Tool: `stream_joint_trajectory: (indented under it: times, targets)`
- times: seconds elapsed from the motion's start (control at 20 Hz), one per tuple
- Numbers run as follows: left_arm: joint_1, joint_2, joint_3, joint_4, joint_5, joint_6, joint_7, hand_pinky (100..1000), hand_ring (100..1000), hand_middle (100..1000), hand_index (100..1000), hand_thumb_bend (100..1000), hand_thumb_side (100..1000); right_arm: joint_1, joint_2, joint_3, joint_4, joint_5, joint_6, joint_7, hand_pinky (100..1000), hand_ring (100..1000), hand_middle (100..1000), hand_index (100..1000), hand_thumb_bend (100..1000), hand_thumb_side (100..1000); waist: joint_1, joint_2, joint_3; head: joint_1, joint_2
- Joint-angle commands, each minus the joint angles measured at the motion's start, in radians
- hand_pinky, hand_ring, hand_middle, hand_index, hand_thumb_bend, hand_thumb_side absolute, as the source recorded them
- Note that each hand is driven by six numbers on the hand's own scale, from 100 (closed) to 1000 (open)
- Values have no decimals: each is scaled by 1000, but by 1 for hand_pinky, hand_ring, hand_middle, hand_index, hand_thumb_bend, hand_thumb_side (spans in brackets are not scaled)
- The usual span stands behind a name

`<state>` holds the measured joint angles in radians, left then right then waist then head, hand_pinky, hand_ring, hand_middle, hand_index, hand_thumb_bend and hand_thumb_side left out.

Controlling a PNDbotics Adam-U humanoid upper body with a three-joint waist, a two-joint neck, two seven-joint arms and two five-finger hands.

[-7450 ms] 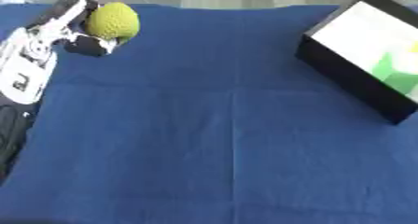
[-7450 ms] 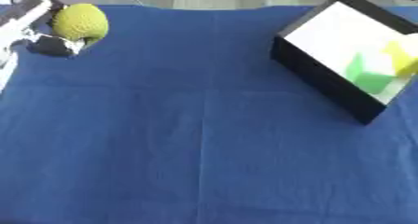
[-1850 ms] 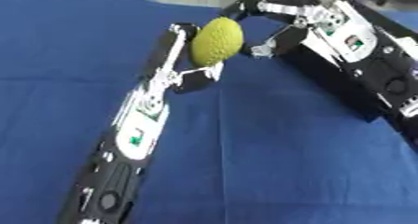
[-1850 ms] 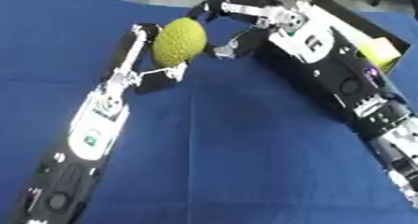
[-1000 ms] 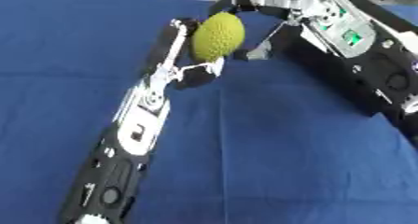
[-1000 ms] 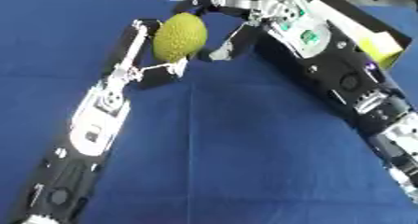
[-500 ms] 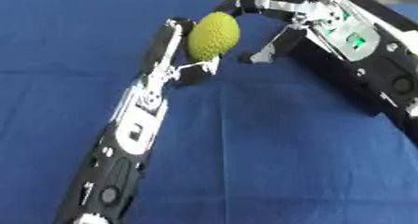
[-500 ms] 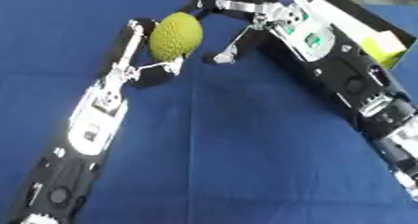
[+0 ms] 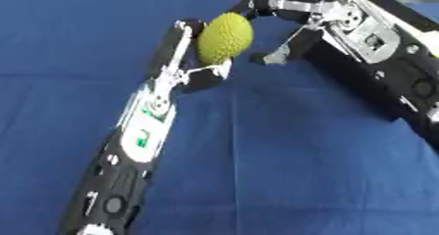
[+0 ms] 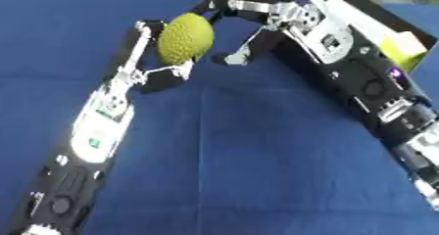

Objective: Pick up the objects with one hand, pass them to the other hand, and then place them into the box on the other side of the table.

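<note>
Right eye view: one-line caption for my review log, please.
Left robot hand holds a bumpy yellow-green ball above the blue cloth while the right robot hand reaches open towards it.

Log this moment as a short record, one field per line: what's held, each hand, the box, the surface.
held item: bumpy yellow-green ball, in the air above the cloth
left hand: fingers and thumb curled round the ball
right hand: fingers arched by the ball's far side, thumb apart from it
handover: ball between both hands; left one has it
box: black, at the table's right, mostly behind the right arm; something yellow inside
surface: blue cloth
</note>
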<state>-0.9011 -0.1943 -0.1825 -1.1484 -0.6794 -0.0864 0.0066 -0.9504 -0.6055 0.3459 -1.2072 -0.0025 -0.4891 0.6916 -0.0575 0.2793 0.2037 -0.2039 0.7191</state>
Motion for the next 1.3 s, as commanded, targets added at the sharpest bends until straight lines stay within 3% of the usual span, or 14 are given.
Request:
stream_joint_trajectory:
  times: [0.05, 0.55, 0.8, 0.95, 1.3]
  targets:
    - [-15, -7, -4, -19, 0, -4, -3, 564, 546, 439, 500, 100, 100, -24, -23, -11, -28, -22, -187, 215, 880, 1000, 861, 937, 311, 114, 0, -2, -3, 1, -3]
    - [-14, -11, -3, -9, -8, -10, -5, 566, 549, 440, 501, 100, 100, -28, -24, -2, -70, -66, -132, 215, 877, 1000, 859, 935, 299, 105, 1, 1, -4, 3, -3]
    - [-16, -18, -9, -13, 2, -17, -8, 566, 549, 440, 501, 100, 100, -28, -23, -4, -69, -74, -94, 215, 862, 1000, 815, 902, 231, 122, 0, 1, -7, 6, -4]
    - [-15, -21, -12, -16, 10, -21, -9, 566, 549, 440, 501, 100, 100, -29, -21, -7, -66, -78, -68, 215, 859, 1000, 794, 890, 235, 133, 1, 1, -7, 5, -4]
    - [-15, -20, -23, -35, 19, -35, -13, 568, 550, 440, 501, 100, 100, -28, -21, -8, -57, -54, -83, 215, 860, 1000, 797, 901, 256, 133, 1, 1, -7, 2, -4]
